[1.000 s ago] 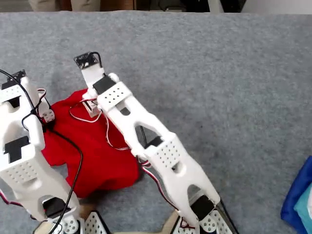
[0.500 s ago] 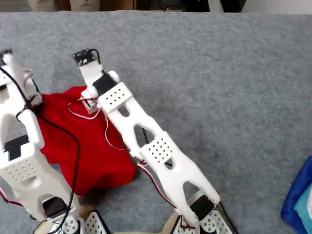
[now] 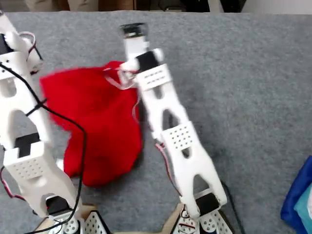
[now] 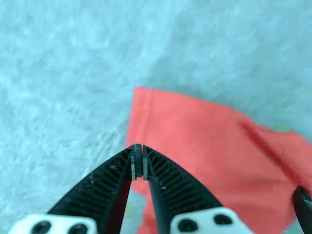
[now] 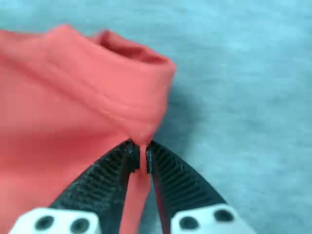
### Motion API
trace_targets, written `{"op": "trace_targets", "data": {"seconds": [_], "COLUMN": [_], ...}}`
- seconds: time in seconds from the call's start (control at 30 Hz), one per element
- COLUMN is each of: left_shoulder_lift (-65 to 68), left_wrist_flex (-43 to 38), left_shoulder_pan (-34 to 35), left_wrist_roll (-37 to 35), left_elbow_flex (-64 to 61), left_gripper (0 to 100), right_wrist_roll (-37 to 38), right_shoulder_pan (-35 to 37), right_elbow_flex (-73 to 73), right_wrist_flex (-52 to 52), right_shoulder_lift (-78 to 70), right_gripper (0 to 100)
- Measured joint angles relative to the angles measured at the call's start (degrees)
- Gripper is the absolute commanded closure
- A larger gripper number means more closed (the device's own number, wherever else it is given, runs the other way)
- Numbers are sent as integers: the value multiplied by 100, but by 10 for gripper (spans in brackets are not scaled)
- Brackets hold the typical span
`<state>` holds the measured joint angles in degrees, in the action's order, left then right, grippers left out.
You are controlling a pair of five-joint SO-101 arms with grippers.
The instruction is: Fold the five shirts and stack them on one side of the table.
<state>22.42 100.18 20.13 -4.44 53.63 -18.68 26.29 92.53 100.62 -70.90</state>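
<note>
A red shirt [image 3: 97, 117] hangs from my right gripper above the grey table [image 3: 234, 87], its lower part drooping toward the front edge. My left gripper [image 4: 138, 168] is shut on nothing; in the high view that arm [image 3: 19, 97] stands at the far left. My right gripper [image 5: 140, 161] is shut on a bunched fold of the red shirt [image 5: 63, 107]; in the high view the right arm [image 3: 161, 112] holds the cloth's upper right corner near the table's middle.
A blue garment [image 3: 298, 192] with a lighter teal one on it lies at the table's right edge. Cables run along both arms. The grey cloth surface to the right and at the back is open.
The right arm has pulled the red shirt toward the back and right, spreading it out. The right arm swung right; the left arm rose at the far left.
</note>
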Motion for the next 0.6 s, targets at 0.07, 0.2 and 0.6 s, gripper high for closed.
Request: {"op": "trace_targets", "data": {"seconds": [0.07, 0.2, 0.6], "left_shoulder_lift": [-246, -905, -1257], "left_wrist_flex": [0, 0, 0], "left_shoulder_pan": [-387, -1618, -1240], "left_wrist_roll": [-246, -457, -281], "left_elbow_flex": [79, -105, -2207], "left_gripper": [981, 980, 837], "right_wrist_roll": [211, 1424, 4668], "right_shoulder_pan": [-273, -835, -2892], "right_elbow_flex": [0, 0, -9], "right_wrist_flex": [62, 62, 70], "right_shoulder_lift": [9, 9, 246], "right_gripper": [990, 990, 681]}}
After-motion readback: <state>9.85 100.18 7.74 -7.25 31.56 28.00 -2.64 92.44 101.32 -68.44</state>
